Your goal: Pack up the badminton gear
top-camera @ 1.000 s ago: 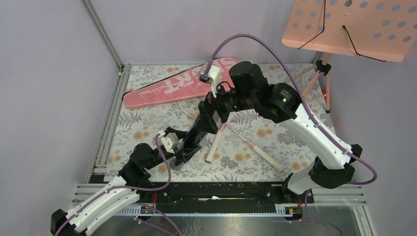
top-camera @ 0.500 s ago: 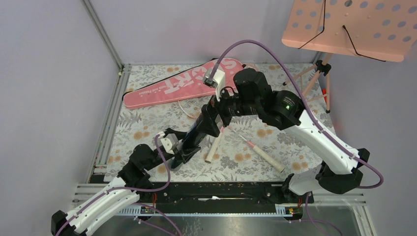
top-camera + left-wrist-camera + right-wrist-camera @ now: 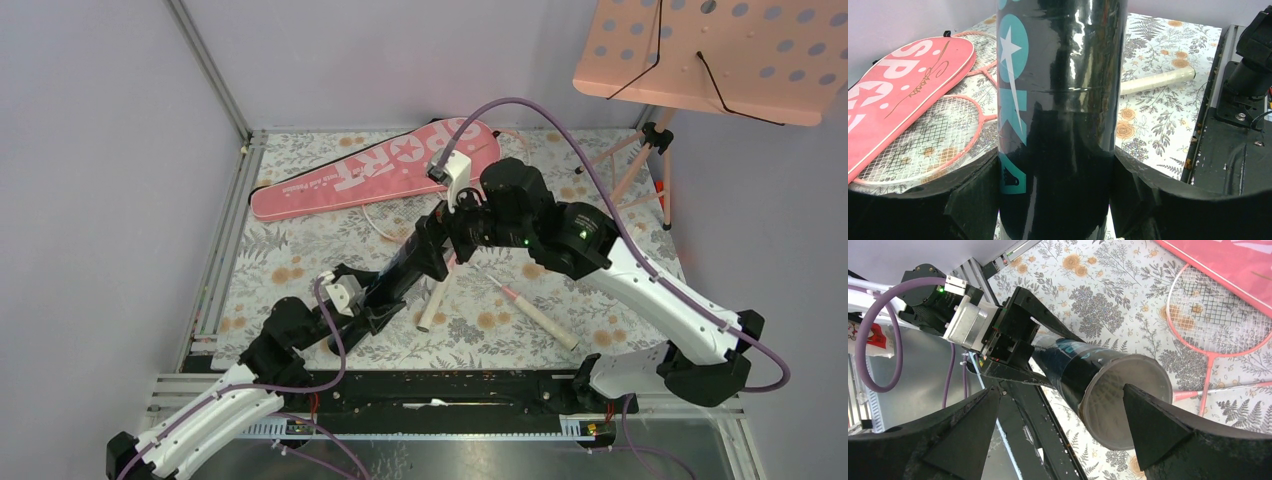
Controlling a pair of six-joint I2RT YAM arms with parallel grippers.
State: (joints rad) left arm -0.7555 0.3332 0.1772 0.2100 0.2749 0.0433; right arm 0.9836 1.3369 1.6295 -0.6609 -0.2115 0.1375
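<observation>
Tilted lower, the glossy black tube (image 3: pixel 1063 75) sits clamped in the left gripper (image 3: pixel 1055 186); right gripper (image 3: pixel 1060 392) gapes wide.

Glossy black cylindrical tube (image 3: pixel 1060 100) with teal lettering in the left gripper (image 3: pixel 1055 210), pink fabric racket bag (image 3: pixel 898 85) beside the tube.

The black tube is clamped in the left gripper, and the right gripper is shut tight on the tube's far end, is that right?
Not quite. The right gripper is not shut: the right wrist view shows its jaws wide open, one finger in front of the far end of the black tube, the other off to its left. The left gripper does clamp the tube, as you said.
</observation>
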